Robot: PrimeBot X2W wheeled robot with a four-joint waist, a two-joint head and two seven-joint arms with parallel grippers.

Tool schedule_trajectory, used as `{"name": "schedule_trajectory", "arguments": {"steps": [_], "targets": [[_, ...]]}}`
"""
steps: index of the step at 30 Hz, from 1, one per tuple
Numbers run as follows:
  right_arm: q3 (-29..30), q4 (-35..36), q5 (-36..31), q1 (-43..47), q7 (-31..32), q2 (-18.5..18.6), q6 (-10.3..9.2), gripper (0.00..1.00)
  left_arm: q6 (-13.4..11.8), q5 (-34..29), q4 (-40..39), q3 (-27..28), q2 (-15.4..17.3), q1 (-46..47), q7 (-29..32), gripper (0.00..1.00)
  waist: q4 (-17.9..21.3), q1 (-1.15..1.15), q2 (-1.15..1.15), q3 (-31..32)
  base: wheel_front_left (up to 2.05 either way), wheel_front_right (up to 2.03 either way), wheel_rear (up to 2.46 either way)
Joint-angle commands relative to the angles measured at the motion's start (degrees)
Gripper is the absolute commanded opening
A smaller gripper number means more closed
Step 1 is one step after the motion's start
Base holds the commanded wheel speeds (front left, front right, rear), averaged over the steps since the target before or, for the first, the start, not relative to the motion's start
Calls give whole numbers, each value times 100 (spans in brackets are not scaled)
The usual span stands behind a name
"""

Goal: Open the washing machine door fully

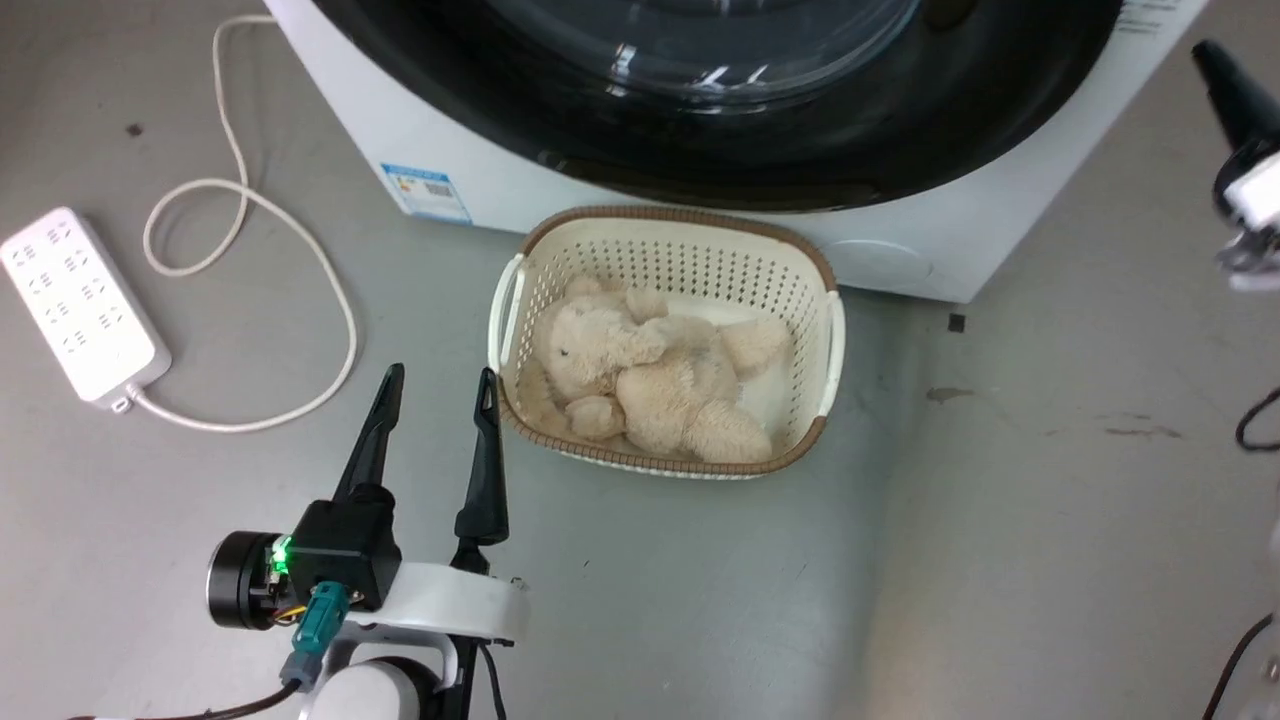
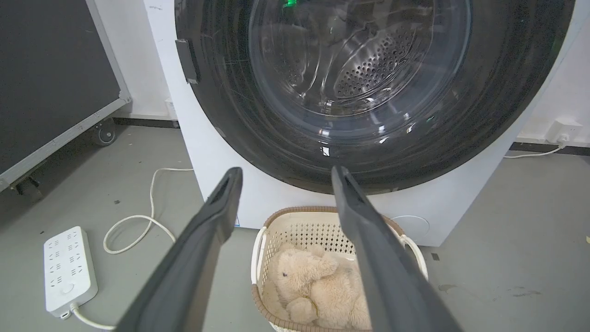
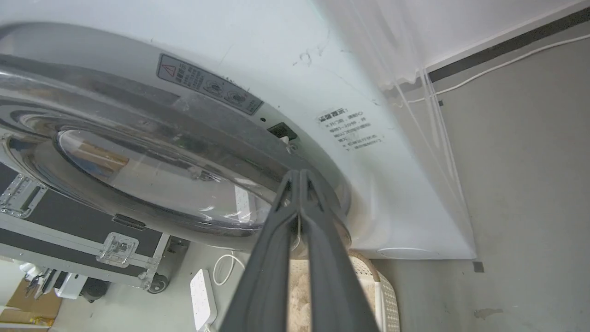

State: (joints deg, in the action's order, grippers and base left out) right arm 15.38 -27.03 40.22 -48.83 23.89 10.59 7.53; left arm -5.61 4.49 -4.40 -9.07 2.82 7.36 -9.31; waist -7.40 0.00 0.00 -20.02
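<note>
Though two grippers faced one door (image 2: 230, 120), neither touched it.
Left gripper (image 1: 441, 373) gaped wide, empty; right gripper (image 3: 299, 174), pinched tight, hung clear of its rim.

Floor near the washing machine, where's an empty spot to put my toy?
The bare grey floor right of the basket, past the washing machine corner, is free. Left is crowded: the power strip and its cord lie there.
</note>
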Motion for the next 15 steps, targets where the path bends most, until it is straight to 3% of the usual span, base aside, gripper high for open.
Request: {"name": "schedule_trajectory", "arguments": {"steps": [1, 15], "targets": [[98, -172, 162, -307, 108, 55, -1, 0, -49, 38, -50, -53, 4, 131, -59, 100, -47, 0, 0, -69, 0, 0, 0], [734, -1475, 821, -1888, 1167, 162, -2, 0, -182, 102, -134, -272, 5, 278, -226, 100, -250, 0, 0, -498, 0, 0, 0]]}}
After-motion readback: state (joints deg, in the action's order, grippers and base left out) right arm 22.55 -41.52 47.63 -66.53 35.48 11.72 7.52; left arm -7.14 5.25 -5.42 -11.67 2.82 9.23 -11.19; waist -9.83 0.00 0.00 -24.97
